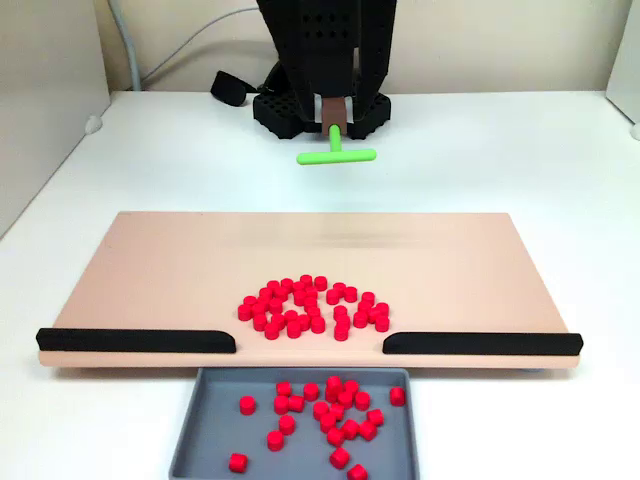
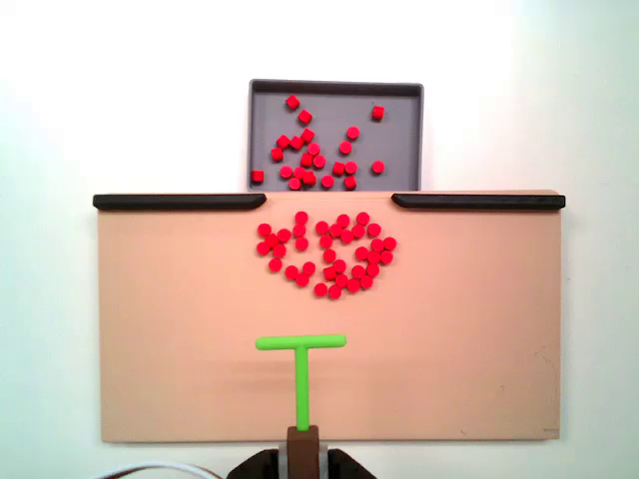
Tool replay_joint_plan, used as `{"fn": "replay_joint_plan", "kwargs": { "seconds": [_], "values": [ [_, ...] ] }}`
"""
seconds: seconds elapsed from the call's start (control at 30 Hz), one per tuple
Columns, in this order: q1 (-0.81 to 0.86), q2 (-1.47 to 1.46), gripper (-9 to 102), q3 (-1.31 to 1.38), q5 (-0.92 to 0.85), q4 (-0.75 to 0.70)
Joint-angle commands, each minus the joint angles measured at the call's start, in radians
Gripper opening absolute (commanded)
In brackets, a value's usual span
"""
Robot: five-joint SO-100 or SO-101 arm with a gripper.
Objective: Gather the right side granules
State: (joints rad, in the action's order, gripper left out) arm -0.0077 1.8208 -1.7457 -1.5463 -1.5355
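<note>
A cluster of red granules (image 1: pixel 315 305) (image 2: pixel 326 254) lies on the beige board (image 1: pixel 150 270) (image 2: pixel 160 329), in the middle, just before the gap between the two black rails. More granules (image 1: pixel 325 410) (image 2: pixel 315 155) lie in the grey tray (image 1: pixel 195 440) (image 2: pixel 404 110) beyond the gap. My gripper (image 1: pixel 334 118) (image 2: pixel 303 441) is shut on the brown block at the stem end of the green T-shaped stick (image 1: pixel 337 155) (image 2: pixel 301 374). In the fixed view from above, the crossbar hangs over the arm-side part of the board, well short of the cluster.
Two black rails (image 1: pixel 135 340) (image 1: pixel 483 343) (image 2: pixel 180 202) (image 2: pixel 477 201) line the board's tray-side edge, with a gap between them. The arm's black base (image 1: pixel 300 110) stands behind the board on the white table (image 1: pixel 500 160). A cable (image 1: pixel 165 60) runs at the back left.
</note>
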Motion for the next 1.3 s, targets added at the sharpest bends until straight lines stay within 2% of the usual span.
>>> {"fn": "replay_joint_plan", "kwargs": {
  "seconds": [0.0, 1.27],
  "values": [
    [0.028, 0.028, 0, 0.02, -0.115, 0.006],
    [0.035, 0.035, 0, 0.02, -0.132, 0.008]
  ]
}}
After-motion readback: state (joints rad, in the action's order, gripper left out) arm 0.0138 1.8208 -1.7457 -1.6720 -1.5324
